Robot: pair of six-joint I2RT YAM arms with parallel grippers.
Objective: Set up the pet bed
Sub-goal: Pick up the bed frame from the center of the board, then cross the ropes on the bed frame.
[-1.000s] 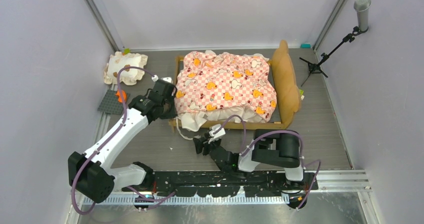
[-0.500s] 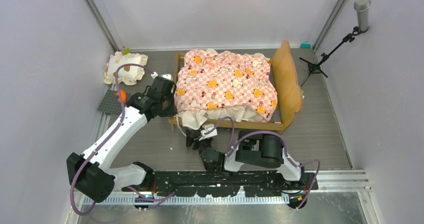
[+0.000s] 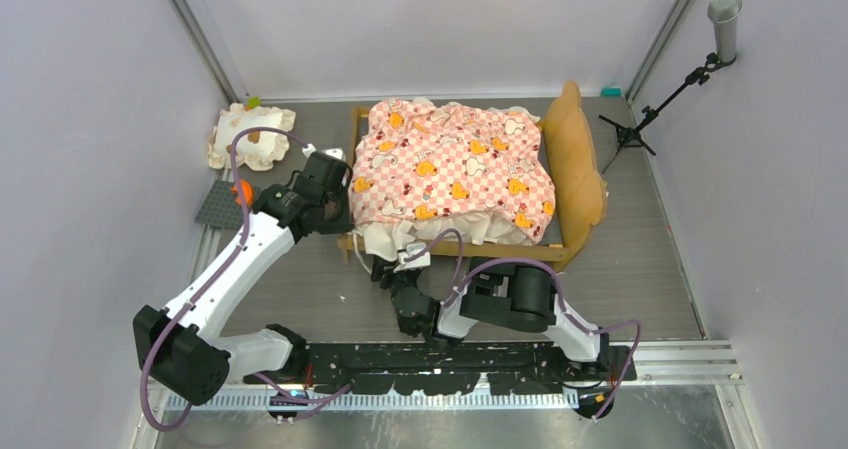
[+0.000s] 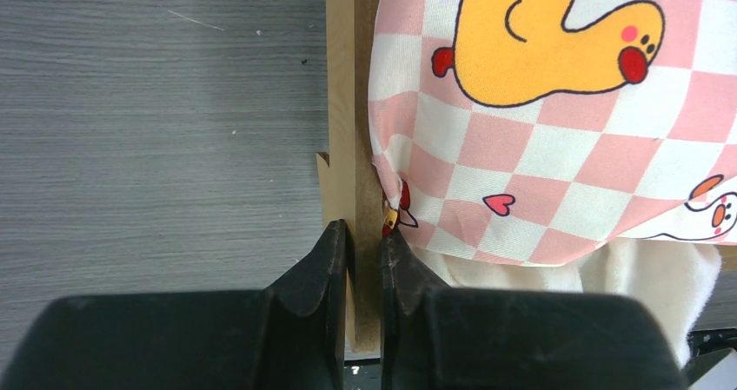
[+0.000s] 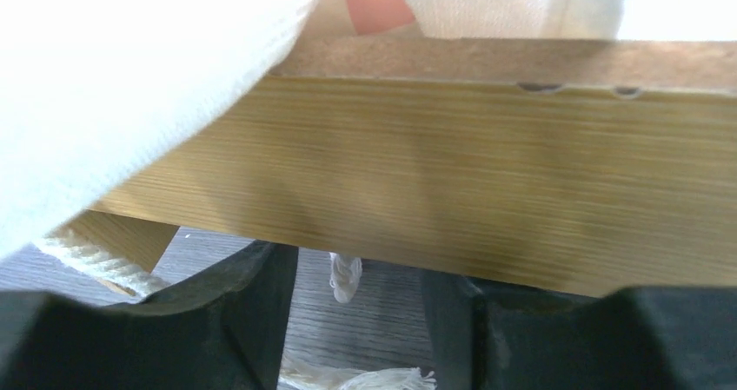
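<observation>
2 tools at the pet bed (image 3: 450, 164) in the middle of the bench (image 3: 640, 269): your left tool (image 4: 361, 251) is clamped on its foot rail (image 4: 352, 77), your right tool (image 5: 356, 273) apart below the near rail (image 5: 487, 173), which looks like reaching for the white rope, so next close right and shift gently.

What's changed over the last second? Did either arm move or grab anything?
The right gripper moved left and forward, up to the near side rail of the pet bed. Its jaws are open and it holds nothing. The left gripper stayed clamped on the bed's foot-end board, shifting only slightly. The bed is roughly where it was, and the pillow has not moved.
</observation>
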